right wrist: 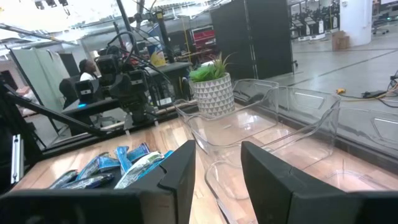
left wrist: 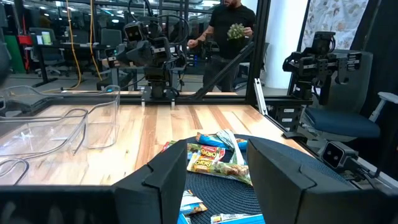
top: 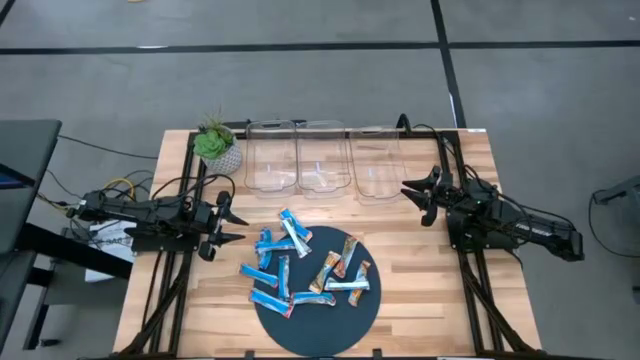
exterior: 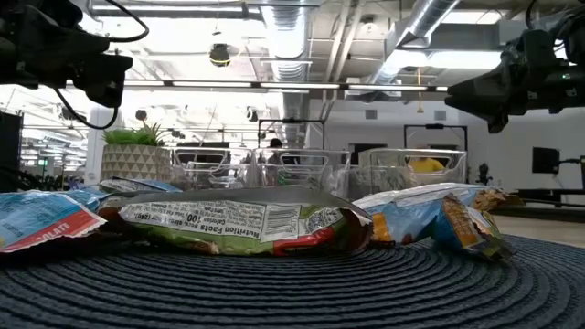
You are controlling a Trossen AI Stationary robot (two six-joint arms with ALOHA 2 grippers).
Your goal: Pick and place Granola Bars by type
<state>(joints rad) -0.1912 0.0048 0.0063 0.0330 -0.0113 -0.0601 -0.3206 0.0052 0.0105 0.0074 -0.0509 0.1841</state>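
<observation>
The Granola Bars (top: pixel 305 270) lie in a loose heap on and beside a dark round mat (top: pixel 318 320) near the front middle of the wooden bench (top: pixel 420 290). Most are blue and white, and several of these spill off the mat's left edge onto the wood. A few orange and brown ones (top: pixel 338 264) sit toward the mat's middle.

In the low view, the nearest wrapper (exterior: pixel 242 224) is green and red with a white nutrition panel facing the camera. Its small print includes "Calories 100" but the rest is too fine to read. At the far left a blue wrapper (exterior: pixel 41 224) carries a red band with white letters ending in "OLATE". The left wrist view shows a yellow and red label on one bar (left wrist: pixel 208 163), its words too small to make out.

Three clear plastic bins (top: pixel 322 158) stand side by side along the back of the bench, with a small potted plant (top: pixel 217 146) in a white patterned pot just left of them.

The left gripper (top: pixel 228 222) hangs over the bench to the left of the heap, apart from it, its jaws partly open and holding nothing. The right gripper (top: pixel 420 196) waits near the rightmost bin, its jaws likewise partly open and empty.

A person in dark clothing (left wrist: pixel 231 34) stands beyond the bench in the room behind.
</observation>
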